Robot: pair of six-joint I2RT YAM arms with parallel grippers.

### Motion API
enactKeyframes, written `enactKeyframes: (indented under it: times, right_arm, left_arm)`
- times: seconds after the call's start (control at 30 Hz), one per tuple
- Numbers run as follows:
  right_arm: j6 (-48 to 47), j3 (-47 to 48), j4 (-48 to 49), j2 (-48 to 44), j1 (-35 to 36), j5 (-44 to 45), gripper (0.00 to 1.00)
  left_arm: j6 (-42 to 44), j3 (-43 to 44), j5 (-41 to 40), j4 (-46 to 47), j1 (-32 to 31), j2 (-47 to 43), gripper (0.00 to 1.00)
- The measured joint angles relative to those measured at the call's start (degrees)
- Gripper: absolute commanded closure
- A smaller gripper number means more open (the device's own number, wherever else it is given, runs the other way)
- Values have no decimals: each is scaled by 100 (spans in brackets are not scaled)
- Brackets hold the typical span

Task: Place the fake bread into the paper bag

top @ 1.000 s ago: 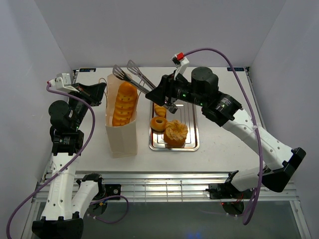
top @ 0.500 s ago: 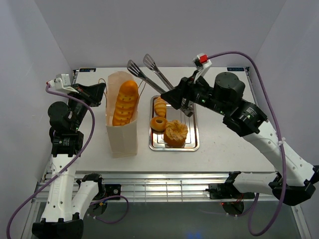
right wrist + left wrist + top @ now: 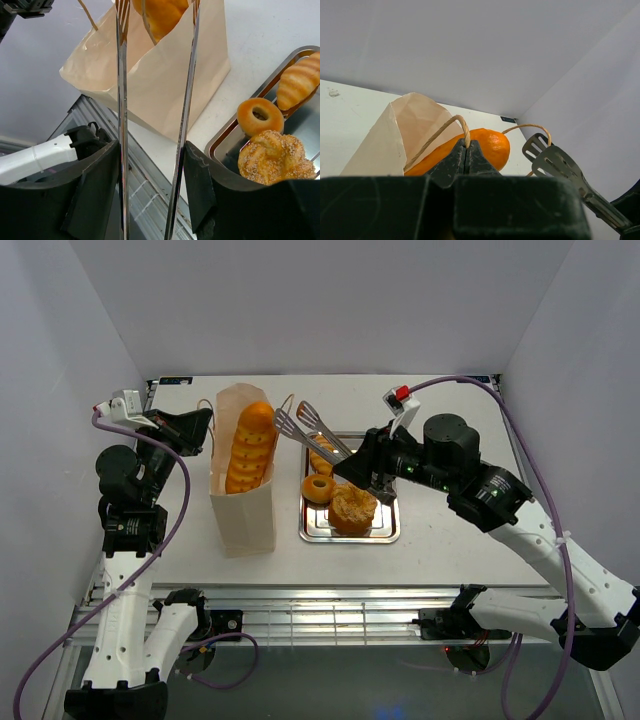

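- The right arm reaches in from 4 o'clock over the worktop (image 3: 440,530). The right gripper (image 3: 150,185) has its fingers (image 3: 97,185) half spread and clamped from outside on the two arms of the metal tongs (image 3: 310,430).
- The left arm stands at 9 o'clock. The left gripper (image 3: 466,150) has its fingers (image 3: 455,155) clenched fully together, pinching a string handle (image 3: 437,135) of the paper bag (image 3: 245,510) at the top of its loop.
- The paper bag stands upright and open-mouthed on the worktop, at 9 o'clock of the silver tray (image 3: 392,520) and just beside it.
- The baguette (image 3: 250,445) is inside the bag, leaning, with its rounded top end poking out of the mouth toward 12 o'clock.
- The tray lies flat at the middle of the worktop and holds the other three breads.
- The tongs point from the right gripper toward 10 o'clock, their two slotted heads apart. The heads hang just past the far left corner of the tray, close to the bag's mouth, and the tongs' arms partly cover the roll from above.
- The round bun (image 3: 352,508) sits at the 6 o'clock end of the tray.
- The ring doughnut (image 3: 319,487) lies at 10 o'clock of the bun, touching it.
- The ridged roll (image 3: 297,80) lies at 12 o'clock of the doughnut.
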Motion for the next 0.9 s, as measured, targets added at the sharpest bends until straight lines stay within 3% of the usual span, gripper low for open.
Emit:
enactKeyframes:
  times: [0.57,0.77,0.9]
  right_arm:
    - [361,-105,328,188,-17,-695,48]
    - [313,17,435,498,-129,-710,57]
    - [81,549,431,905,-428,-662,71]
  left_arm:
    - [2,0,61,-55,0,4,100]
    - [2,0,63,-79,0,31,100]
    - [-26,44,63,-85,0,155,100]
